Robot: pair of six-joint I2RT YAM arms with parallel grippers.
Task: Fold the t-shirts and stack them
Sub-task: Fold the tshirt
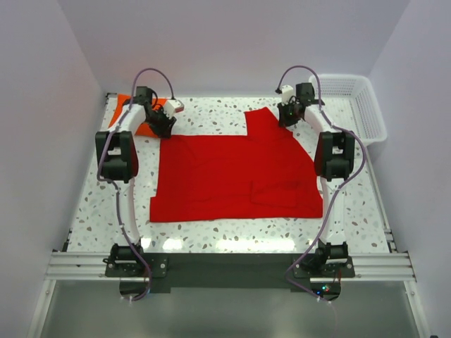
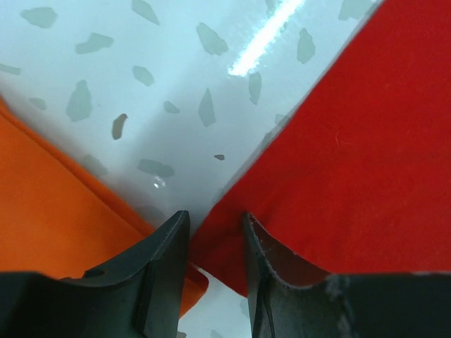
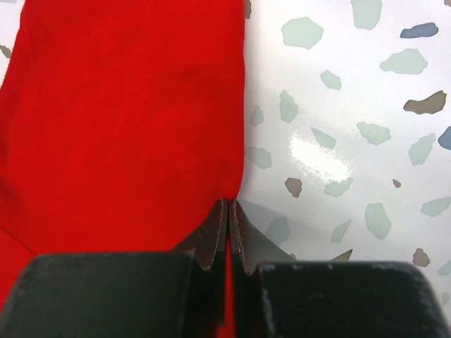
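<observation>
A red t-shirt [image 1: 232, 172] lies spread on the speckled table [image 1: 211, 116], its far right part sticking out toward the back. My left gripper [image 1: 163, 127] is open at the shirt's far left corner; in the left wrist view the red corner [image 2: 338, 155] lies between and under the fingertips [image 2: 215, 232]. An orange shirt [image 1: 137, 116] lies folded at the far left, just beside that gripper, and shows in the left wrist view [image 2: 49, 211]. My right gripper [image 1: 285, 120] is shut on the red shirt's far right edge [image 3: 229, 211].
A white basket [image 1: 363, 105] stands at the far right corner. White walls close in the table on the left, back and right. The aluminium rail [image 1: 225, 264] with both arm bases runs along the near edge.
</observation>
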